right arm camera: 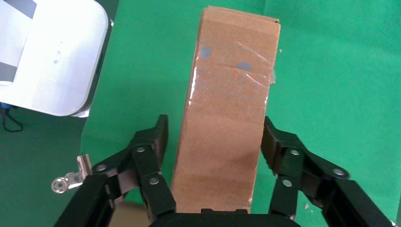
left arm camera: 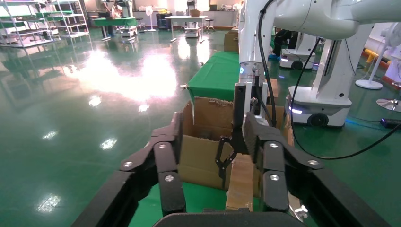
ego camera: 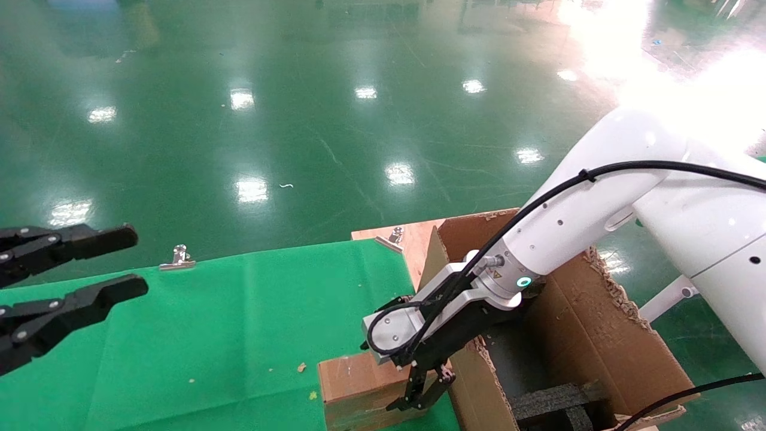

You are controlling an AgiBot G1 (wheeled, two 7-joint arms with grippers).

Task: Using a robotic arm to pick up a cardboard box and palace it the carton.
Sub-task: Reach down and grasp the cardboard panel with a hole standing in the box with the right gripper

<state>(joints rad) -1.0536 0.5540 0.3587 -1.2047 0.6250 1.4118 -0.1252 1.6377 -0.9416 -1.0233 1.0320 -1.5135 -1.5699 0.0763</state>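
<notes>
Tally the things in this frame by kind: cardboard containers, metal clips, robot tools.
Cardboard containers: 2, the cardboard box and the carton.
Metal binder clips on the green cloth's edge: 2, and.
Robot tools: 2, left tool and right tool.
Total: 6

Two grippers (one black pair (ego camera: 128,263) at left, another (ego camera: 419,392) at right), one box (ego camera: 356,389), one carton (ego camera: 598,335) and two clips (ego camera: 177,257) (ego camera: 396,233) are counted.
</notes>
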